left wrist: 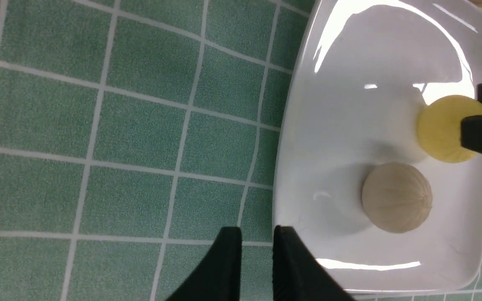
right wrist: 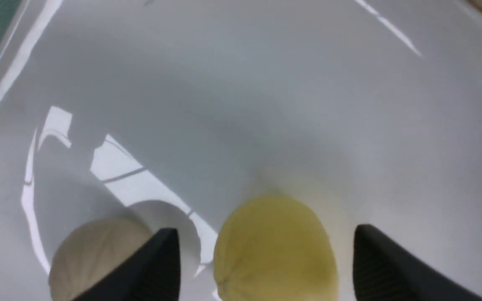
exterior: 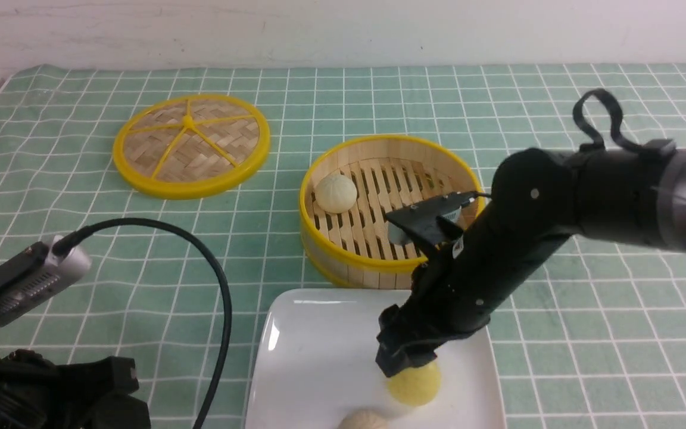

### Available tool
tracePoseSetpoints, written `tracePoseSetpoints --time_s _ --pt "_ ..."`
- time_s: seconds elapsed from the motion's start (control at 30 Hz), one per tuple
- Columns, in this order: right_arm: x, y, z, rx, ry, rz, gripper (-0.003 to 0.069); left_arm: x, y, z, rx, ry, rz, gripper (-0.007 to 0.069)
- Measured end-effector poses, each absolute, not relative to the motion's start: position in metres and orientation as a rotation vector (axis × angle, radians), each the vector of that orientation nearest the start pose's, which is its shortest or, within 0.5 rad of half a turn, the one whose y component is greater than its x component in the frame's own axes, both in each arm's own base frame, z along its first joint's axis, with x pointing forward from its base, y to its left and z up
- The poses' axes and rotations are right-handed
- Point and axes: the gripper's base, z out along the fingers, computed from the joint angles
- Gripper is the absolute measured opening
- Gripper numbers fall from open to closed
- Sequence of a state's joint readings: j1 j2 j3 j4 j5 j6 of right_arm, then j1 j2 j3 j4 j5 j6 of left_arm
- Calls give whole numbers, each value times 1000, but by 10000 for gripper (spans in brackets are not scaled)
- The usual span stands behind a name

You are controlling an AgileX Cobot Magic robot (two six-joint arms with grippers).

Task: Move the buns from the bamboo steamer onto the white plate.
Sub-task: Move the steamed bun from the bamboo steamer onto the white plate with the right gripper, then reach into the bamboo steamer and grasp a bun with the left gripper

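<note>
Green, white-gridded cloth (exterior: 617, 310) lies under a glossy white square plate (exterior: 319, 351). On the plate sit a round pale-yellow bun (exterior: 414, 384) and, beside it, a beige one (left wrist: 397, 197). The right gripper (right wrist: 266, 251) is spread wide around the yellow bun. Just beyond the plate, a round bamboo steamer (exterior: 319, 250) holds a cream-white bun (exterior: 336, 193). Left of the plate, the left gripper (left wrist: 257, 234) has its fingers slightly apart.

A woven lid (exterior: 191, 143), beige bun (left wrist: 397, 197) and cloth (exterior: 617, 333) show.
</note>
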State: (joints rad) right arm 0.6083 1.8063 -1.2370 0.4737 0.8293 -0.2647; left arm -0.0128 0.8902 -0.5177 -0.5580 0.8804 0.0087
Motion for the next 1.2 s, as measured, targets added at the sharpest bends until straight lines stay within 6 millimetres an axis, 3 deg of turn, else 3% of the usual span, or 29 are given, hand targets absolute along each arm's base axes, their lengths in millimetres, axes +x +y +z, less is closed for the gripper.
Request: tracePoseSetpoints --time_s 0.17,0.2,0.3,0.5,0.57,0.63,0.67,0.73,0.93,1.07,1.1,1.2 --pt "298 208 271 -819 2829 590 563 137 -39 244 -332 2647 -680 156" --pt "299 207 276 -818 2821 588 561 137 -39 244 -331 2648 -679 157" --pt "309 191 319 -768 2751 518 486 137 -39 244 -329 2649 -675 160" --pt "297 169 362 -681 2663 415 265 137 -37 243 -310 2656 -641 165" --pt "281 161 375 -658 2636 417 151 138 -35 242 -301 2651 -617 167" --pt "273 157 381 -655 2620 420 108 138 -35 242 -298 2648 -610 168" --pt "259 150 389 -652 2600 424 46 139 -35 243 -296 2641 -601 169" --pt "235 138 400 -649 2560 429 -3 140 -34 243 -296 2633 -596 170" --pt "159 98 408 -643 2478 416 -15 144 -31 243 -284 2599 -537 169" --pt "107 71 388 -639 2447 413 -15 163 -23 249 -250 2598 -407 104" --pt "103 69 388 -638 2435 414 -15 165 -23 251 -252 2593 -407 99" --pt "79 54 363 -615 2381 387 -15 195 -26 274 -238 2591 -434 13"
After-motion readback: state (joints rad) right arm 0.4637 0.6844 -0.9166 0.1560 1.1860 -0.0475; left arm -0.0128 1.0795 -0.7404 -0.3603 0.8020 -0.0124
